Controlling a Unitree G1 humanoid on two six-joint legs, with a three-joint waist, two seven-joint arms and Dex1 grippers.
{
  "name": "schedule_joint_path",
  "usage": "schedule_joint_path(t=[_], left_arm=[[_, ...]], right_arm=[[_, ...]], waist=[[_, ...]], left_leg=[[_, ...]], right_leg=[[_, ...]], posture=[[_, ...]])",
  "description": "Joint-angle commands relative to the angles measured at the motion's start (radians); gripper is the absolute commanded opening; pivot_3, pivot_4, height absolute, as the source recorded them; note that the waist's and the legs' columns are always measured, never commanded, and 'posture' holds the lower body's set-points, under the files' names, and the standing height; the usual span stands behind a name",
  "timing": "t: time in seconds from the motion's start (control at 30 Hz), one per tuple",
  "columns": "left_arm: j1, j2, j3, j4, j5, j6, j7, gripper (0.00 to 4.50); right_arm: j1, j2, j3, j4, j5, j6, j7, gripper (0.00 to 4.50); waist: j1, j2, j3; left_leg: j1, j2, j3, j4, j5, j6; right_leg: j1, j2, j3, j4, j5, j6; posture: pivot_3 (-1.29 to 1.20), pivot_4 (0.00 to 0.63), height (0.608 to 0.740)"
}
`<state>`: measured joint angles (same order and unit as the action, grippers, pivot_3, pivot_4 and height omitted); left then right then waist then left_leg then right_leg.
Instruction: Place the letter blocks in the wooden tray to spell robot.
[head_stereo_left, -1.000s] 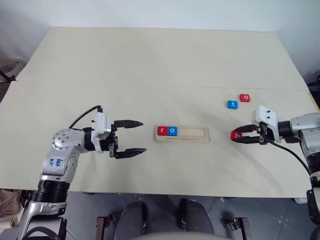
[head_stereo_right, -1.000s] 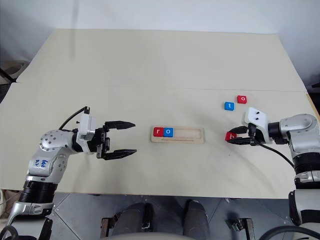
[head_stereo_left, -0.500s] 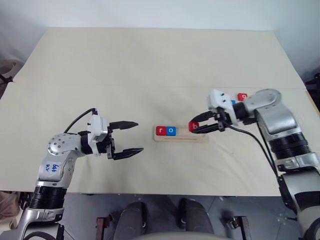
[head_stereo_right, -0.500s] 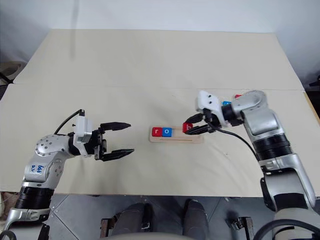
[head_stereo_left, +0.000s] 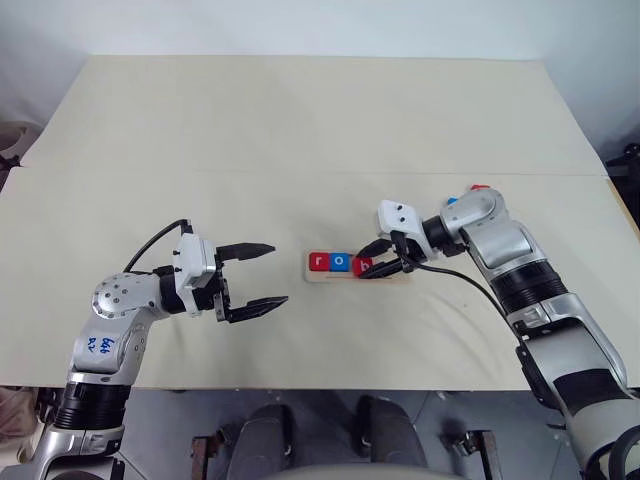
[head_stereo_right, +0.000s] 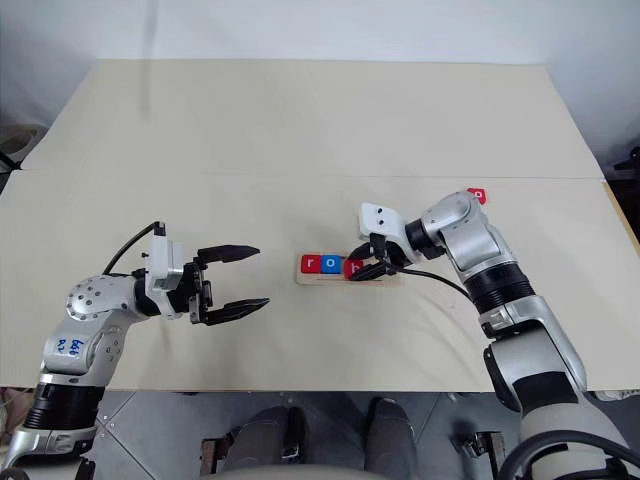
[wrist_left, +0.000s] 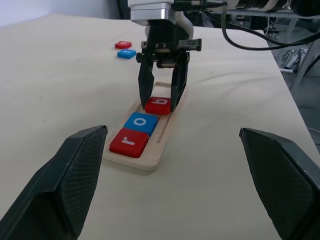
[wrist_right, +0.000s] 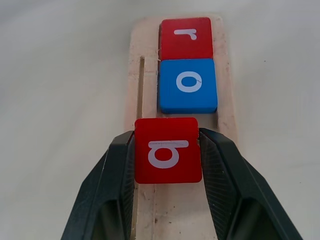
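A broad pale cream counter (head_stereo_left: 300, 120) takes up most of the scene, its matte top crossed by a thin straight seam (head_stereo_left: 250, 172) running from side to side. Behind its far edge stands a plain white wall (head_stereo_left: 320, 25), evenly lit with no hard shadows. Below the near edge lies a grey floor (head_stereo_left: 310, 425), and dark metal frames and cables (wrist_left: 280, 30) stand off to one side of the counter.

Bare table (head_stereo_left: 300, 130) surrounds the wooden tray (head_stereo_left: 400, 275).
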<state>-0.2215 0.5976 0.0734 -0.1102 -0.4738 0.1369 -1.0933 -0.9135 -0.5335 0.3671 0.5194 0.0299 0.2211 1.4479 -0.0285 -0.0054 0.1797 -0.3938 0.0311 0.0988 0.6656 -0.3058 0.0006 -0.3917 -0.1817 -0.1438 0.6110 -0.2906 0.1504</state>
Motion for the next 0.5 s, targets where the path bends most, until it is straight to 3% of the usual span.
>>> schedule_joint_path(t=[0.03,0.1,0.4,0.5], left_arm=[[0.012,0.008,0.022,-0.042,-0.019,0.001,0.008,4.50],[0.013,0.006,0.021,-0.045,-0.019,0.003,0.012,4.50],[0.012,0.005,0.019,-0.046,-0.020,0.003,0.016,4.50],[0.011,0.005,0.019,-0.044,-0.020,0.001,0.016,4.50]], right_arm=[[-0.025,0.013,-0.013,0.008,-0.007,-0.018,-0.013,1.47],[-0.028,0.020,-0.016,0.015,-0.011,-0.021,-0.019,1.47],[-0.046,0.026,-0.035,0.033,-0.010,-0.030,-0.035,4.49],[-0.031,0.011,-0.053,-0.009,0.008,-0.013,-0.028,4.49]], waist=[[0.000,0.000,0.000],[0.000,0.000,0.000],[0.000,0.000,0.000],[0.000,0.000,0.000]], left_leg=[[0.000,0.000,0.000,0.000,0.000,0.000],[0.000,0.000,0.000,0.000,0.000,0.000],[0.000,0.000,0.000,0.000,0.000,0.000],[0.000,0.000,0.000,0.000,0.000,0.000]], right_leg=[[0.000,0.000,0.000,0.000,0.000,0.000],[0.000,0.000,0.000,0.000,0.000,0.000],[0.000,0.000,0.000,0.000,0.000,0.000],[0.000,0.000,0.000,0.000,0.000,0.000]], posture=[[0.00,0.150,0.740],[0.00,0.150,0.740],[0.00,0.150,0.740],[0.00,0.150,0.740]])
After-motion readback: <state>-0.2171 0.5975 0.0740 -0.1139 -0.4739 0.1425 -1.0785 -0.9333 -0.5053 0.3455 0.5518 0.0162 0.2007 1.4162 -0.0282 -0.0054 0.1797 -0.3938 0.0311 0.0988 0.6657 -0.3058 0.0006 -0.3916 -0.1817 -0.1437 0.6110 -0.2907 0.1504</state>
